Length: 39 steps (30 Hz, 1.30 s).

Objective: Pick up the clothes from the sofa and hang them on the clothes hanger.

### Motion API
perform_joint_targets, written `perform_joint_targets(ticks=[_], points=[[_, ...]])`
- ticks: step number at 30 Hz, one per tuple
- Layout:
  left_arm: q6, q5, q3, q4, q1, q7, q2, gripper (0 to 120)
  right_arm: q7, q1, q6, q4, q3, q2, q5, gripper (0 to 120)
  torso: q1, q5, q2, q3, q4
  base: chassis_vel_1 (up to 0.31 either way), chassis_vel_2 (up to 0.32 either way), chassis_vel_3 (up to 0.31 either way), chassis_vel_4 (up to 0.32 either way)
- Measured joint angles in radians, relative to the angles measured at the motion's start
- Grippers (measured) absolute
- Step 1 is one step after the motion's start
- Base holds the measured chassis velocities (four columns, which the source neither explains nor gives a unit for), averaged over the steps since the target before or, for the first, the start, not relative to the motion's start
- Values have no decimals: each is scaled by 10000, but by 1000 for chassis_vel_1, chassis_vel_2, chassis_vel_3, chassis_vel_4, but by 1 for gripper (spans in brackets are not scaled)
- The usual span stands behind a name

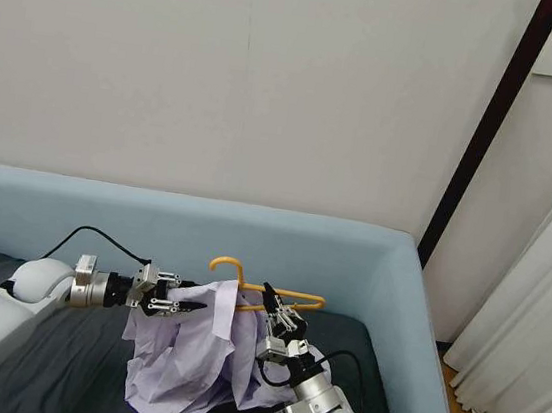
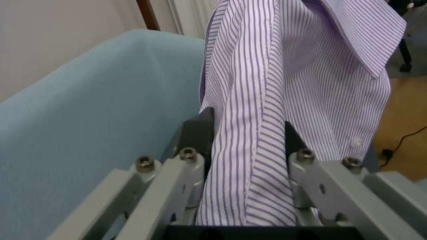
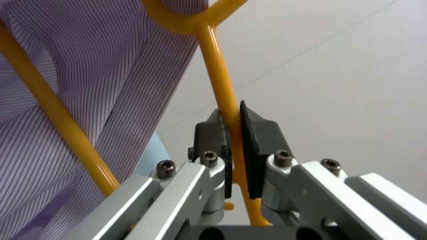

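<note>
Left claw (image 2: 247, 140) closing on shirt | hanger (image 3: 220, 75) pinched in right claw (image 3: 235, 137)

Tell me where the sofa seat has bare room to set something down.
Bare seat between left arm and striped shirt, and by the right armrest. Crowded middle: left end effector closes on shirt, right end effector grips yellow hanger.

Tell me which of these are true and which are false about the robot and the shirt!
1. The left pincer is closing on the shirt. True.
2. The shirt is plain red. False: it has purple and white stripes.
3. The right pincer is shut on the yellow hanger. True.
4. The shirt lies spread flat on the sofa. False: it hangs bunched from the hanger.
</note>
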Motion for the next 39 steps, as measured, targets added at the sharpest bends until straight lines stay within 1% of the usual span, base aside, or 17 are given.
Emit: perform_joint_targets(ticks=[3,7,10,13,14,18,20,22,24,26,29,30,31,34,36,37,39], points=[[-19,0,24,120,-25,-3,-120,5,7,18,0,1,6,0,122,4,0,0,0,0,0,0,0,0,0],[-42,-29,24,158,-22,-4,-165,5,5,20,2,64,20,-7,336,4,0,1,0,0,0,0,0,0,0],[-41,-45,8,234,3,-14,-198,5,-19,16,178,160,26,-22,842,11,0,1,1,-1,0,0,0,0,0],[-4,-58,-95,390,68,-278,-281,3,-368,-57,1367,286,139,-74,2010,22,0,-2,1,0,3,0,0,0,0],[-4,-58,-95,390,68,-278,-281,3,-368,-57,1367,286,139,-74,2010,22,0,-2,1,0,3,0,0,0,0],[-6,-128,-173,599,58,-659,-347,1,-1593,-250,3776,165,296,-265,3646,44,0,-1,0,-1,1,0,0,0,0],[-13,-84,-180,657,36,-733,-349,1,-1916,-292,4107,106,296,-324,4011,46,0,-1,0,-1,1,0,0,0,0],[-22,-16,-193,738,-13,-863,-349,1,-2509,-368,4523,-88,277,-437,4807,55,0,0,1,-1,1,0,0,0,0],[-35,47,-211,794,-68,-917,-300,1,-2818,-401,4356,-565,250,-494,5615,66,0,0,0,-1,-1,0,0,0,0],[-44,58,-214,794,-74,-917,-278,1,-2822,-399,4229,-655,253,-494,5709,66,0,0,1,-1,-1,0,0,0,0],[-101,72,-233,709,-70,-900,-87,1,-2507,-212,2190,-1340,342,-453,6624,82,-1,2,1,-1,2,0,0,0,0],[-101,72,-233,709,-70,-900,-87,1,-2507,-212,2190,-1340,342,-453,6624,82,-1,2,1,-1,2,0,0,0,0],[-138,67,-238,700,-70,-890,-37,1,-2654,-90,1640,-1613,429,-445,7218,86,-1,2,1,-1,2,0,0,0,0],[-221,57,-202,681,-124,-840,-7,1,-4434,323,1508,-2726,892,-425,8039,98,-1,1,0,0,2,0,0,0,0],[-250,38,-192,582,-128,-790,39,1,-6095,707,1888,-3643,1319,-364,7754,100,0,1,0,0,-1,0,0,0,0],[-250,38,-192,582,-128,-790,39,1,-6095,707,1888,-3643,1319,-364,7754,100,0,1,0,0,-1,0,0,0,0],[-259,6,-192,501,-122,-755,72,1,-7564,1132,2210,-4423,1655,-261,7332,100,0,2,0,0,-1,0,0,0,0]])
